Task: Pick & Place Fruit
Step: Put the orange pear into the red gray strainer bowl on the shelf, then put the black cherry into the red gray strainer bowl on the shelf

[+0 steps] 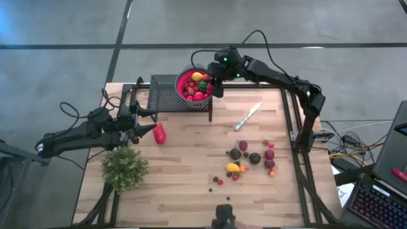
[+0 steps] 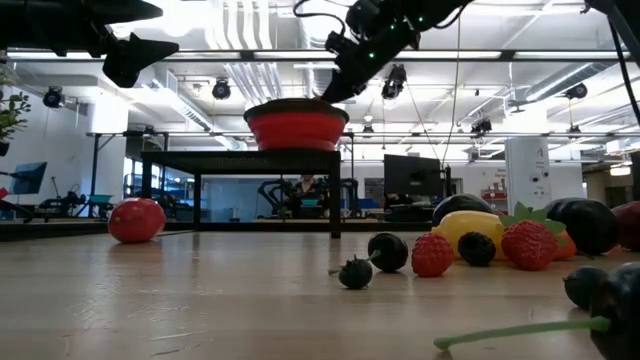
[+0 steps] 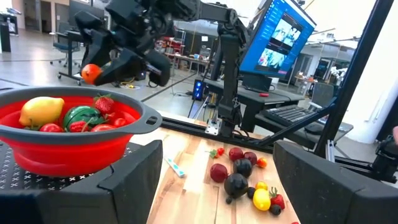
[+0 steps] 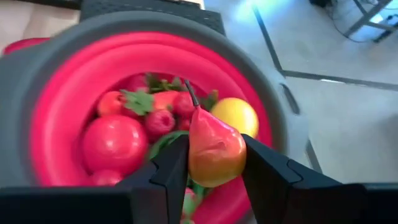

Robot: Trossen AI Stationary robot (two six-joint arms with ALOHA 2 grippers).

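Right claw [image 4: 214,171] clamps glossy red-orange pear-shaped toy fruit [image 4: 214,149] above smooth red round bowl [image 4: 68,93] on black mesh stand [image 1: 164,94]; left claw [image 1: 145,122] spread, empty, near table's [image 1: 191,159] left edge; loose fruit pile [image 1: 251,159] on plank table's right.

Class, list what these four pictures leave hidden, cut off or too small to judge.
- Bowl, low view: contents hidden by its red wall.
- Pear, right wrist view: sides covered by the right pincer.
- Dark fruit, low view: cut off by the picture's edge.
- Berries, high view: too small to identify.
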